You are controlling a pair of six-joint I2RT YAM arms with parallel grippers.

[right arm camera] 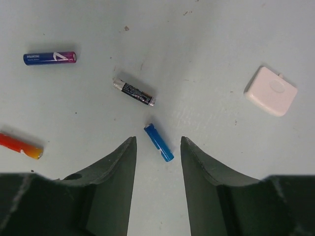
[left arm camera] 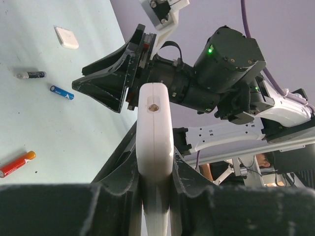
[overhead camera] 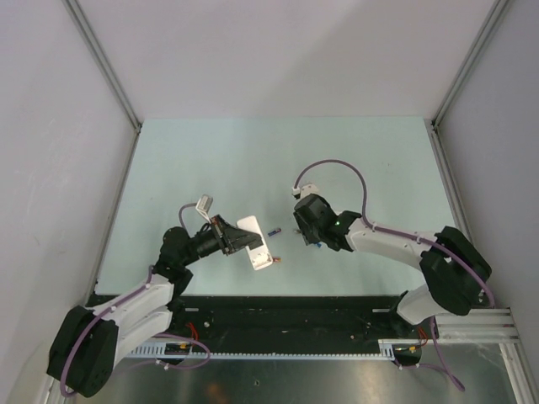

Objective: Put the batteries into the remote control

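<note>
One slim white plastic remote control bar (overhead camera: 256,245), gripped by the black left claw (overhead camera: 240,240) above the pale green counter (overhead camera: 253,160). One tiny dark blue battery (overhead camera: 273,231) just right of the bar; one tiny reddish battery (overhead camera: 276,260) just beside its near end. One black right claw (overhead camera: 306,239) near the blue battery.

One battery (right arm camera: 158,142) lies between the right gripper's (right arm camera: 157,139) fingers — other batteries (right arm camera: 134,93) at nine, ten and eleven o'clock, lid (right arm camera: 270,91) at two.
</note>
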